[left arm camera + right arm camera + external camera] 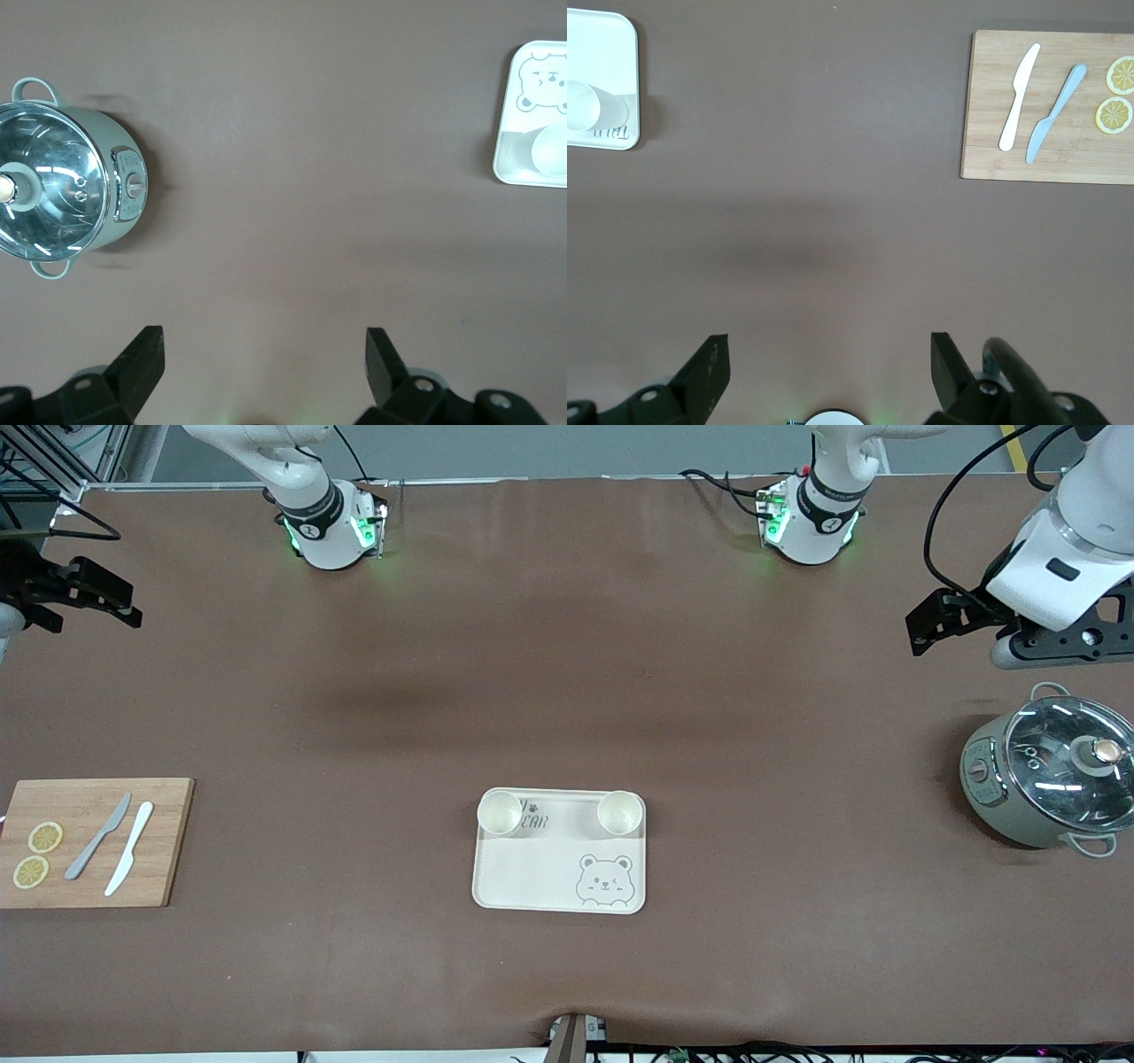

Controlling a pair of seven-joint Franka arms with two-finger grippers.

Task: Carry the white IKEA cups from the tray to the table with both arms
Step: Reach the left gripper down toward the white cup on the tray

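I see the right gripper [93, 602] open, empty, over bare table. One bamboo board [93, 797] carries two lemon slices [44, 837] and two knives [99, 836]. Two white IKEA cups [500, 812] [619, 812] stand upright in one bear tray [532, 877]. One lidded pot [1050, 779] sits to one side of the left gripper [926, 624], also open, empty.

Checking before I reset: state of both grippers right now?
Left gripper: open, empty, up over bare table beside the pot.
Right gripper: open, empty, up over bare table near the cutting board.
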